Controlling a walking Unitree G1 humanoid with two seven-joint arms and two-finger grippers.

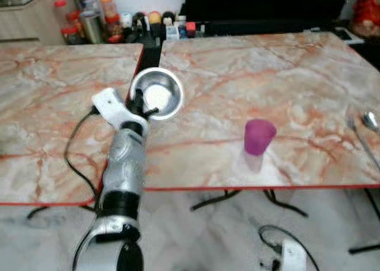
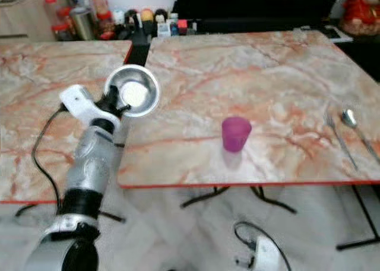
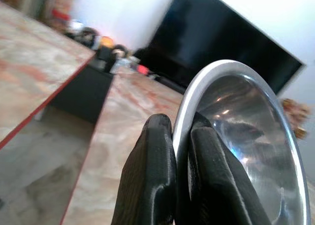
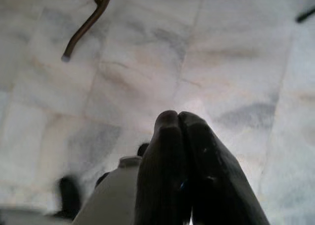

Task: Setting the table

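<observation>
Silver steel bowl (image 1: 157, 93), purple cup (image 1: 259, 136), red-edged, orange-veined marble table (image 1: 249, 75), grey-white marble floor (image 4: 147, 72).

A shiny steel bowl (image 1: 157, 93) hangs tilted over the near left corner of the marbled worktop (image 1: 279, 81), its rim pinched between the black fingers of the left pincer (image 3: 179, 136), its hollow facing up. A translucent purple cup (image 1: 259, 137) stands upright toward the worktop's front edge. A fork (image 2: 339, 136) and a spoon (image 2: 354, 127) lie side by side near its right edge.
</observation>
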